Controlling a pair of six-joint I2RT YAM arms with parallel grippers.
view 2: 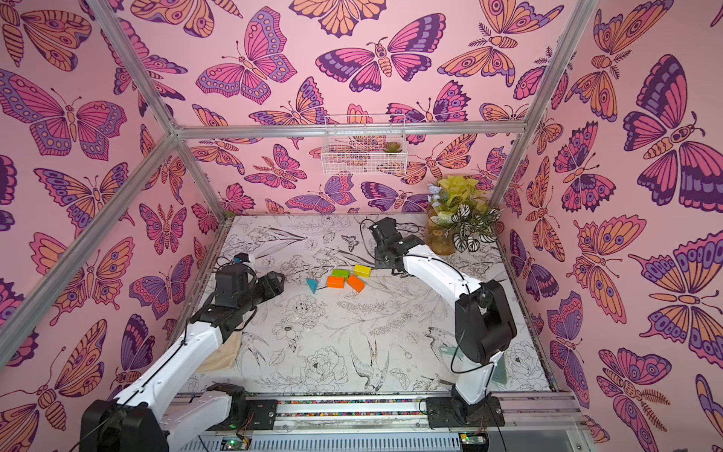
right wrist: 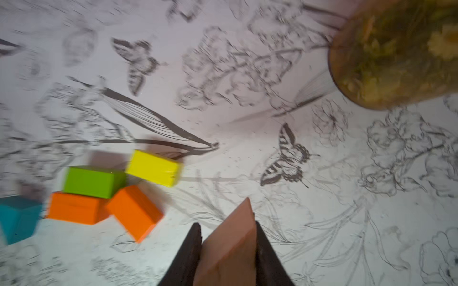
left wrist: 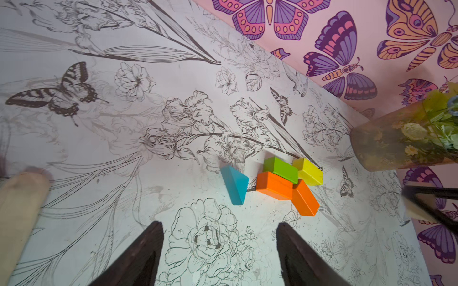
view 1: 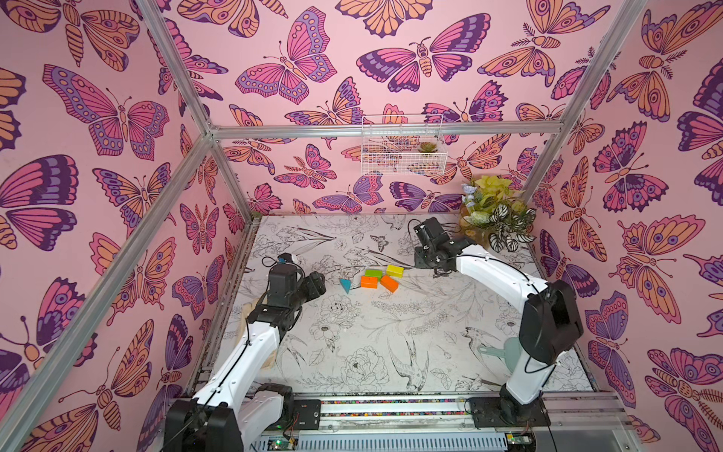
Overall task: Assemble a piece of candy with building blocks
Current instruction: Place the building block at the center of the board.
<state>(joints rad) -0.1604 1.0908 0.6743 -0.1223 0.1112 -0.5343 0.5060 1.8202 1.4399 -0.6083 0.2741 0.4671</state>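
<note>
Firstly, left wrist view. The left end effector [left wrist: 219, 224] hangs over the worktop [left wrist: 99, 153] with its two dark, tapered jaws wide apart and nothing between them. Ahead lie five smooth painted blocks [left wrist: 280, 183]: a teal wedge [left wrist: 234, 185], triangular, just beside but apart from an orange brick [left wrist: 273, 185]; a green brick [left wrist: 280, 169] flush along that orange one; a yellow brick [left wrist: 308, 172] at the green brick's end; and a skewed orange brick [left wrist: 304, 198], its corner against the pair. The worktop is matt white, printed with line-drawn flowers and butterflies. An amber translucent vase [left wrist: 396, 146] is cut off by the frame edge; a pale blurred shape at the opposite edge cannot be identified.

Right wrist view, blurred. The right end effector [right wrist: 227, 224] is closed narrowly on a tan wedge [right wrist: 230, 247] of bare wood, its pointed end projecting past the jaws, near the yellow brick. The teal wedge is cut off by the frame.

Top views. In both top views the four bricks and teal wedge sit mid-worktop between the two end effectors; the tan wedge is hidden beneath the right end effector's body. A white wire basket [view 1: 403, 166] hangs on the butterfly-patterned wall [view 1: 313, 58].
</note>
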